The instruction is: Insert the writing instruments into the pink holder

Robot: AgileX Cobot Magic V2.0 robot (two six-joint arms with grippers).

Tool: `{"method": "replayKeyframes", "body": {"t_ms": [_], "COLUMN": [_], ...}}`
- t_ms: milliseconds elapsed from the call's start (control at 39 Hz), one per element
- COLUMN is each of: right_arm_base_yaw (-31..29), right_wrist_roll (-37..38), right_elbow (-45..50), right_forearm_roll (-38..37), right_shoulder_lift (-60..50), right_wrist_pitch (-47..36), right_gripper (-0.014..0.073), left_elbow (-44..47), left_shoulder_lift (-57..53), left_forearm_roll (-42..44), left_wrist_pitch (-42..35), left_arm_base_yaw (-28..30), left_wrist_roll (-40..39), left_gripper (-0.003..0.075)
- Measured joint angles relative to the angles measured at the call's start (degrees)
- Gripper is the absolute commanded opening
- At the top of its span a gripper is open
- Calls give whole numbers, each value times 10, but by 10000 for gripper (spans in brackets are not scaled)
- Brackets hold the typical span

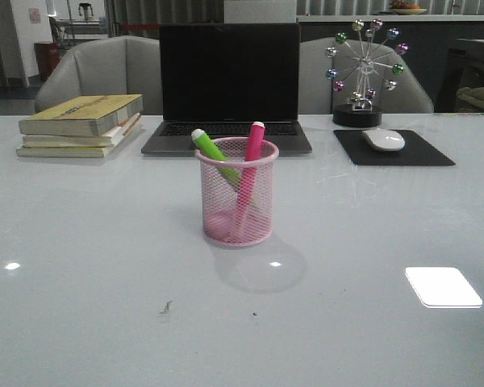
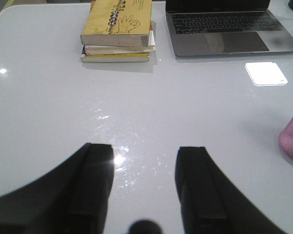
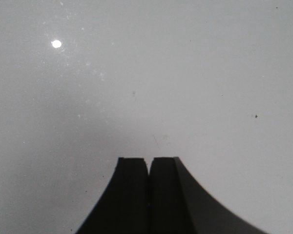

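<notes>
1. The pink wire-mesh cylindrical holder [image 1: 237,192] stands mid-table, near the laptop [image 1: 228,85].
2. Both chunky markers, bright green [image 1: 214,151] and hot pink [image 1: 249,165], lean inside, caps up; the job looks finished.
3. The left gripper [image 2: 144,187] is half open and empty; the right gripper [image 3: 149,187] is pinched closed, holding nothing.

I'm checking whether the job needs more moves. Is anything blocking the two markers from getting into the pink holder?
Nothing visible blocks them: the green marker and the pink marker already stand inside the pink holder, leaning against its rim with caps poking out. The left gripper is open and empty; the right gripper is shut over bare table.
</notes>
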Motion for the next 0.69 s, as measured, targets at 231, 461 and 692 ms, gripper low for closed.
{"method": "replayKeyframes", "body": {"t_ms": [231,461,692], "right_arm_base_yaw": [0,0,24], "right_wrist_roll": [0,0,25], "right_elbow": [0,0,0], "right_forearm_roll": [-1,-5,-6], "right_shoulder_lift": [-1,-54,-142], "right_wrist_pitch": [0,0,2], "right_gripper": [22,22,22], "left_elbow": [0,0,0], "left_shoulder_lift": [0,0,0], "left_forearm_roll": [0,0,0], "left_wrist_pitch": [0,0,0], "left_arm_base_yaw": [0,0,0], "left_wrist_roll": [0,0,0], "left_gripper": [363,363,363]}}
